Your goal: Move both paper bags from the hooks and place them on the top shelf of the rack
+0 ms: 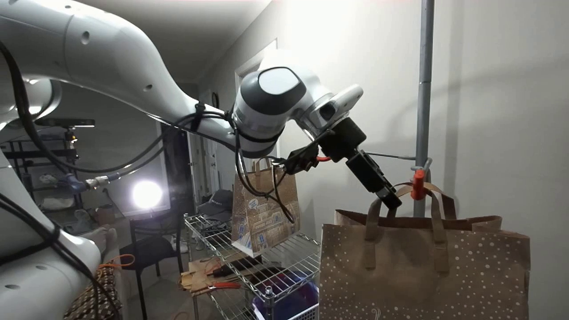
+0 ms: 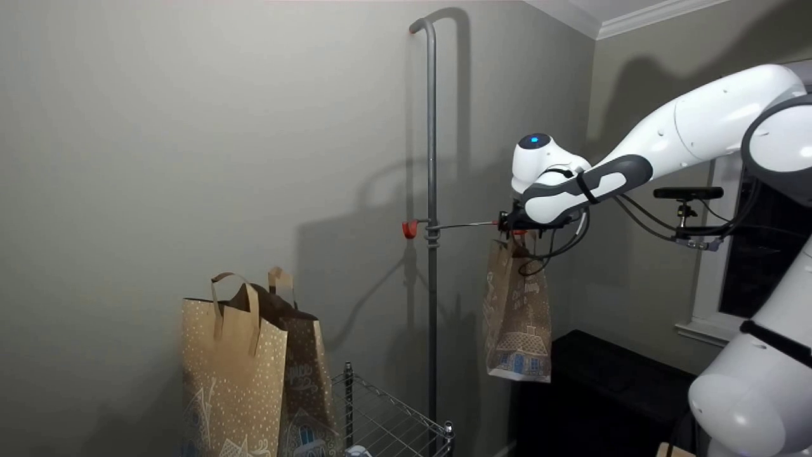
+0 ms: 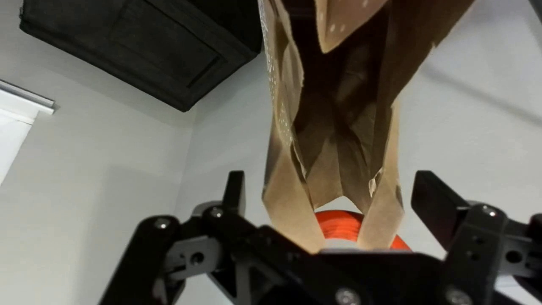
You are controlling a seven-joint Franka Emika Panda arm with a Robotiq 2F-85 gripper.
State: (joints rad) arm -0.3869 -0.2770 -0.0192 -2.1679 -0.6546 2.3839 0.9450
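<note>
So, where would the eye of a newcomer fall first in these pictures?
Probably on the white arm, large in both exterior views, its hand open at the handle of the hanging bag, on an orange hook. Next, the standing bag on the rack, then the glaring lamp in the background.

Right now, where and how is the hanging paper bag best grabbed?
Likely by both looped paper handles, beside the orange-red hook, slanting down over the robot-side end of the hanging paper bag: they converge there as flat strips, framed by the open end effector.
</note>
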